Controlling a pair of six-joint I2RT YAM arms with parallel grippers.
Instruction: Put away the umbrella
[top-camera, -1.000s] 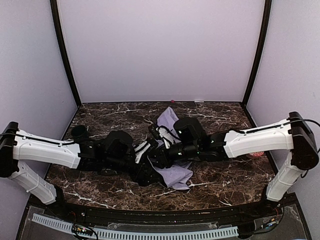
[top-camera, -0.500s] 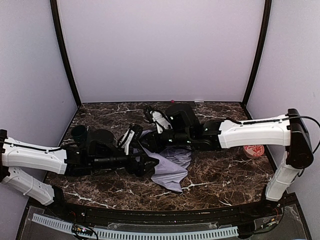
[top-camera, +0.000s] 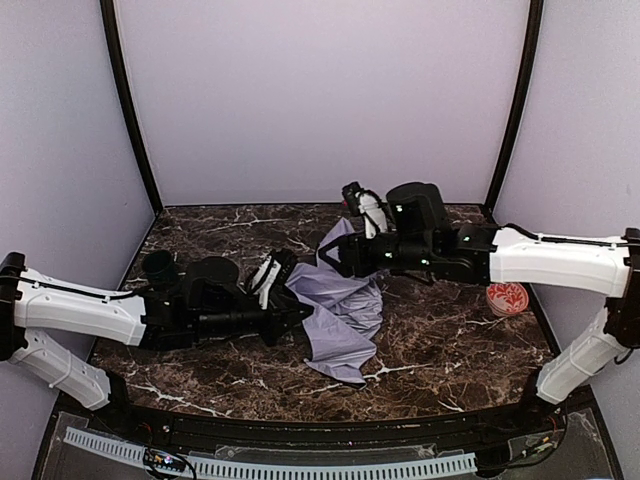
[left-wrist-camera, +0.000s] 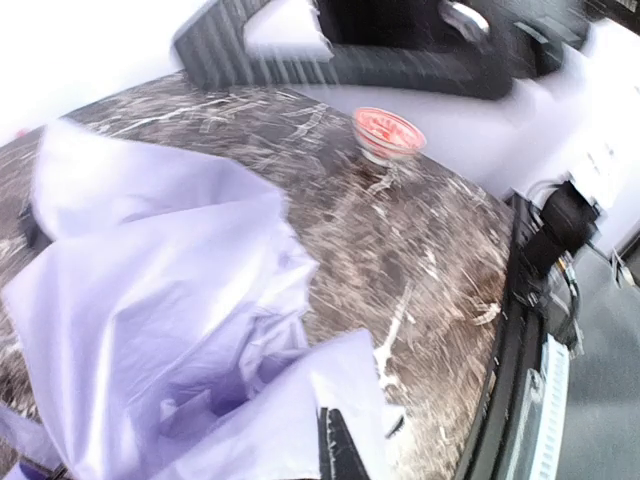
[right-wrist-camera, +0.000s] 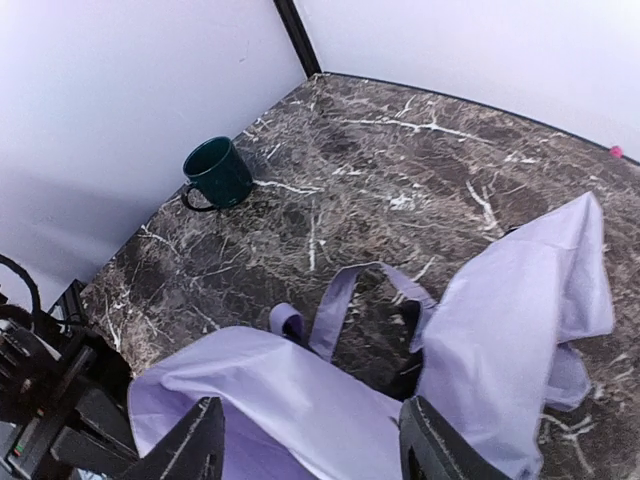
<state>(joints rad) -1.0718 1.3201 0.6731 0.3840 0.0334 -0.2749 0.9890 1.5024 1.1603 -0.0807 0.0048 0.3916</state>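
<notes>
The umbrella (top-camera: 345, 315) lies as a crumpled pale lavender sheet in the middle of the marble table (top-camera: 450, 350). My left gripper (top-camera: 288, 300) reaches in from the left at the fabric's left edge. In the left wrist view the left gripper (left-wrist-camera: 335, 450) shows as one dark tip, shut, with the umbrella fabric (left-wrist-camera: 150, 300) running into it. My right gripper (top-camera: 340, 258) hovers over the cloth's far end. Its fingers (right-wrist-camera: 205, 430) stand wide apart and open above the umbrella (right-wrist-camera: 500, 330), whose lavender strap (right-wrist-camera: 345, 300) loops over the table. Shaft and handle are hidden.
A red-and-white patterned disc (top-camera: 507, 297) sits at the right edge, also in the left wrist view (left-wrist-camera: 388, 130). A dark green mug (right-wrist-camera: 215, 172) stands at the left side near the wall (top-camera: 158, 265). A tiny pink object (top-camera: 345, 201) lies at the back wall.
The right arm has pulled back to the right and toward the rear wall, and its jaws have widened. The left gripper has gone from open to shut at the fabric's edge. The cloth lies more spread out.
</notes>
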